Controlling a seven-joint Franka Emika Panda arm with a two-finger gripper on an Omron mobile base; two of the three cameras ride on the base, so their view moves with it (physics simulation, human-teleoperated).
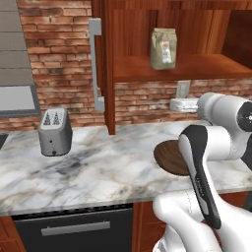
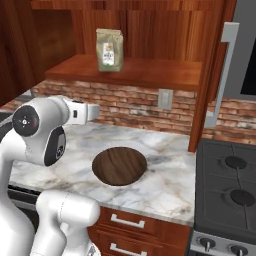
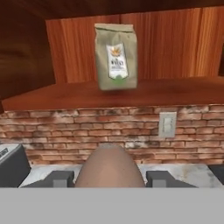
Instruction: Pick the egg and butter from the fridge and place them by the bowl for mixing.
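Marble worktop (image 2: pixel 165 185) seen below; egg (image 3: pixel 109 166) held between half-open jaws; bowl (image 2: pixel 119 165) located beneath and ahead of jaws.

Kitchen surroundings: marble surface (image 1: pixel 98 172) against a brick wall (image 1: pixel 59 44).
A grey toaster (image 1: pixel 55 132) stands on the surface; a paper bag (image 2: pixel 110 50) sits upright on the wooden shelf (image 2: pixel 135 72); a wall outlet (image 2: pixel 165 99) lies below the shelf; stove burners (image 2: pixel 235 177) adjoin at right.

End effector (image 3: pixel 108 177) level — arm folded, jaws clamped.
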